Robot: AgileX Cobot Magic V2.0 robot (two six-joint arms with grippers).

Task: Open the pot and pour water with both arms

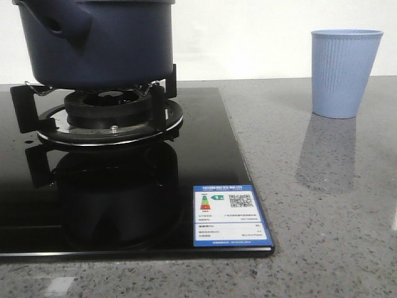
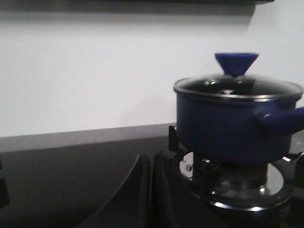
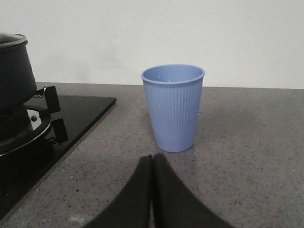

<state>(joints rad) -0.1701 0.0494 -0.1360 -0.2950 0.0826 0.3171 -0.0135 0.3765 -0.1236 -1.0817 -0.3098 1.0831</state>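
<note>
The dark navy pot (image 1: 99, 43) stands on the gas burner (image 1: 108, 115) of the black glass hob. In the left wrist view the pot (image 2: 228, 126) carries a glass lid (image 2: 237, 87) with a blue cone knob (image 2: 236, 62), and its side handle (image 2: 280, 119) points away from the wall. The light blue ribbed cup (image 1: 344, 73) stands upright on the grey counter. My left gripper (image 2: 151, 159) is shut and empty, in the air well short of the burner. My right gripper (image 3: 152, 159) is shut and empty, in the air well short of the cup (image 3: 173, 108). Neither gripper shows in the front view.
The black hob (image 1: 124, 192) has a blue energy label (image 1: 229, 215) at its near right corner and black pan supports (image 1: 164, 102). The speckled grey counter (image 1: 322, 205) runs to a white wall behind. In the right wrist view the hob edge (image 3: 80, 123) lies beside the cup.
</note>
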